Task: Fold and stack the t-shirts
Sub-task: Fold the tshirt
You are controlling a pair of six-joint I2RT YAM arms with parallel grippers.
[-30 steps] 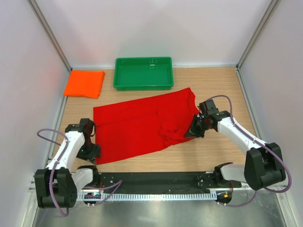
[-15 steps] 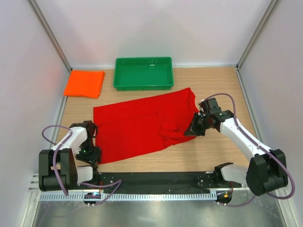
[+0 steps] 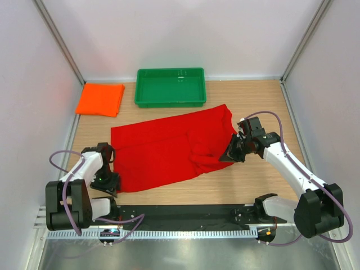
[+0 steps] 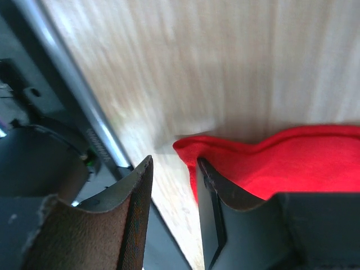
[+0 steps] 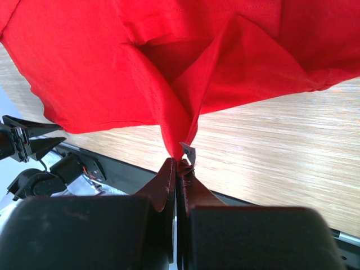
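The right gripper [image 5: 179, 162] is pinched tight on a fold of the red t-shirt [image 3: 163, 149], which spreads out ahead of it. The left gripper [image 4: 173, 162] stands spread, with the shirt's corner just beyond its jaws and ungrasped. Closing from there could miss the cloth and skew the fold.

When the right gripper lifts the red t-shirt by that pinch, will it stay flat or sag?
Probably sags: the red t-shirt gathers in soft folds where the right gripper pinches it. Likely light, as that small pinch tents it. The rest may drag on the table.
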